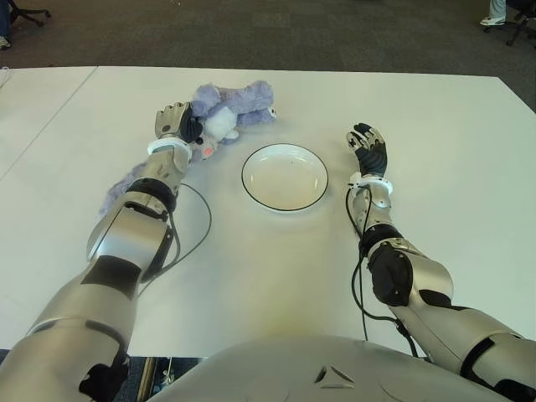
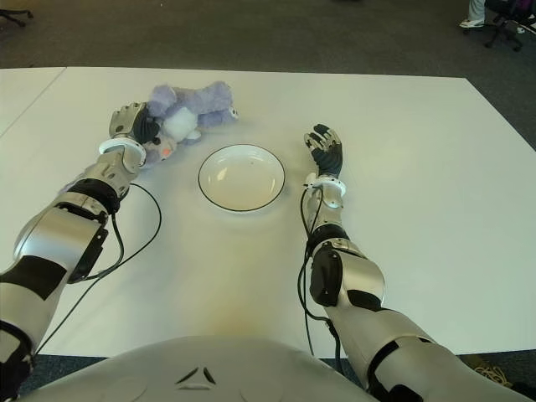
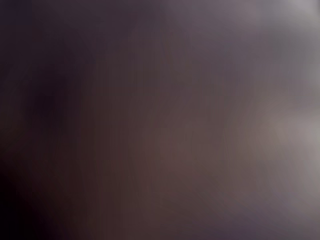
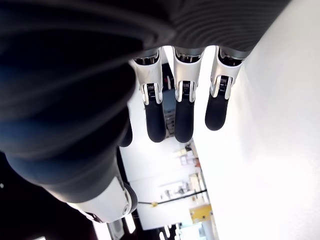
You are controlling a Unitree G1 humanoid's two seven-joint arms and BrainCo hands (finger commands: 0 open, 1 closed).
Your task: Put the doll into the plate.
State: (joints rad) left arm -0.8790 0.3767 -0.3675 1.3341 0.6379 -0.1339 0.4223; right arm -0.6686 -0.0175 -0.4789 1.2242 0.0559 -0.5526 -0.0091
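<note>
The doll (image 1: 230, 109), a soft purple plush with a white patch and a small pink spot, lies on its side on the white tabletop (image 1: 251, 276) beyond and to the left of the plate (image 1: 285, 177), close to it but not touching. The plate is a shallow white dish with a dark rim; it sits near the middle of the tabletop between the two arms, with nothing in it. The left hand (image 1: 177, 121) is at the near left end of the doll, its back turned upward and its dark fingers (image 2: 146, 126) pressed into the plush; from the head views the fingers look curled against the toy, but whether they actually grip it cannot be told, and the left wrist view shows only a dark blur at close range. A further patch of purple plush (image 1: 126, 184) shows on the tabletop beside the left forearm, partly hidden by the arm. The right hand (image 1: 368, 151) shows to the right of the plate, just beside its rim and apart from it, pointing away from the robot. Its fingers (image 4: 184, 117) are stretched out and relaxed, holding nothing, as the right wrist view makes plain. A thin black cable (image 1: 201, 226) loops over the tabletop by the left arm, and another runs along the right forearm. Past the far edge of the tabletop lies grey carpet (image 1: 276, 33), with office chair bases at its corners.
</note>
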